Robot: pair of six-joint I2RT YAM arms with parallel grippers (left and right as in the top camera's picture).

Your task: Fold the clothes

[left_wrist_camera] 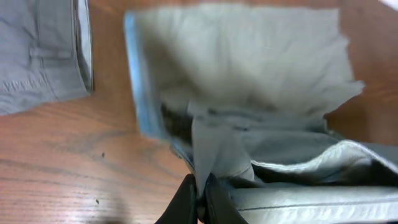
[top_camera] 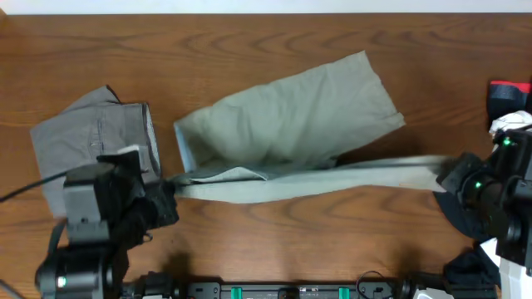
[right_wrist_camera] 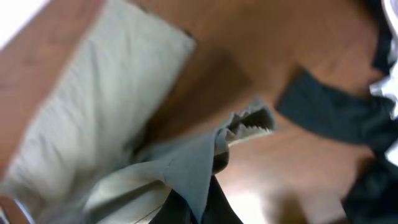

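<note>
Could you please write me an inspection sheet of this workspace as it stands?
Surface: brown wooden table, grain visible.
Job's things: khaki shorts in the middle, near edge pulled taut between both grippers; grey shorts lie at the left, apart from them.
Clutter: dark cloth, a red object and something white at the right edge.
Grippers: left gripper shut on the khaki shorts at the waistband end; right gripper shut on the opposite end.
Cables: one black cable at the left edge.
Surroundings: pale strip beyond the far edge; metal rail with green marks along the near edge.
</note>
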